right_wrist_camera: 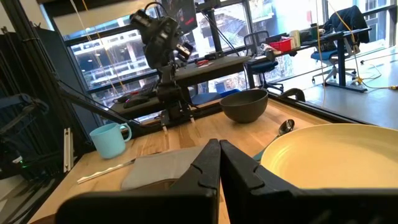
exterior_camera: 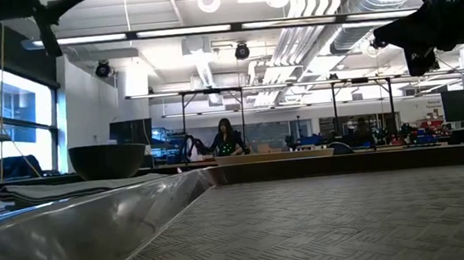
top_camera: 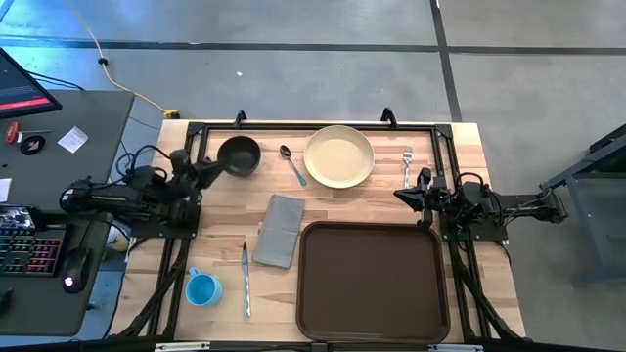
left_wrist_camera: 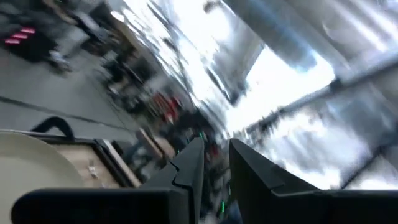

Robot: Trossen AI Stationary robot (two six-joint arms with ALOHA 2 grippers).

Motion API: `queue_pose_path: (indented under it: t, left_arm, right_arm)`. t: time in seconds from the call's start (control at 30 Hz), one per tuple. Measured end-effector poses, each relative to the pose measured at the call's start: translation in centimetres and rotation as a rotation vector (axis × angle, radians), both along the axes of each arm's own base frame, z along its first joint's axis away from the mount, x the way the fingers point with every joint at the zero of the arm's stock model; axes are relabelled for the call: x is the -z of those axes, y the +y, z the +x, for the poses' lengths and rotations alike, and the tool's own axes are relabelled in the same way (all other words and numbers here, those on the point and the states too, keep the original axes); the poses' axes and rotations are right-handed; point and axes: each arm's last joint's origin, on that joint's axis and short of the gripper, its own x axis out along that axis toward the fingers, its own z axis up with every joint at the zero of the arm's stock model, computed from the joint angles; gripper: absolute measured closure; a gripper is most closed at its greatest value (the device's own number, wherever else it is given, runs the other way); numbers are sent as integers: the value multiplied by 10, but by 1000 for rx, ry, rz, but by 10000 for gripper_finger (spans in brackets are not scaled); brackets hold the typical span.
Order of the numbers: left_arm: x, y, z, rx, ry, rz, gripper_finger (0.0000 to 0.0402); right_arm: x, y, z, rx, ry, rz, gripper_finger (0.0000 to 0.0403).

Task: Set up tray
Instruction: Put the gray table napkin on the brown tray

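Observation:
The dark brown tray (top_camera: 372,284) lies flat at the table's near right, and its rim (exterior_camera: 97,233) fills the low view. A cream plate (top_camera: 338,156) sits at the far middle, with a spoon (top_camera: 292,164) and a dark bowl (top_camera: 239,154) to its left and a fork (top_camera: 407,166) to its right. My left gripper (top_camera: 208,173) hangs beside the bowl, tipped upward, with its fingers (left_wrist_camera: 214,165) a narrow gap apart and empty. My right gripper (top_camera: 403,196) is shut and empty (right_wrist_camera: 219,152), between the plate and the tray's far right corner.
A folded grey napkin (top_camera: 279,231) lies left of the tray. A knife (top_camera: 245,279) and a blue cup (top_camera: 202,288) lie at the near left. Black frame rails run along the table's far edge and both sides.

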Motion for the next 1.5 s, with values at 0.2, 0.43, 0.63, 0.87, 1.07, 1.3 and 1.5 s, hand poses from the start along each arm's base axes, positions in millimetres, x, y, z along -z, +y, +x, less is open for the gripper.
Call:
queue_pose_path:
  t: [0.2,0.43,0.63,0.87,1.07,1.3,1.5]
  left_arm:
    - [-33,-3,9,87,-27,1,290]
    - [-80,-7,58,114,717,-82,313]
    - [-84,-10,104,41,1271,-302,321]
    - [-41,-21,163,175,1419,-598,275]
    - [6,-21,190,260,1480,-690,205]
    - [52,-10,187,233,1515,-823,135]
    - [84,7,174,158,1486,-944,116]
  right_arm:
    - [0,0,0,0,0,0,402]
    - [0,0,0,0,0,0,402]
    - [0,0,0,4,-2,4,402]
    - [-3,0,0,-23,-87,302,402]
    - [-4,-1,0,-30,-148,561,402]
    - [-5,0,0,-54,-166,641,402]
    - [-4,0,0,-55,-164,641,402]
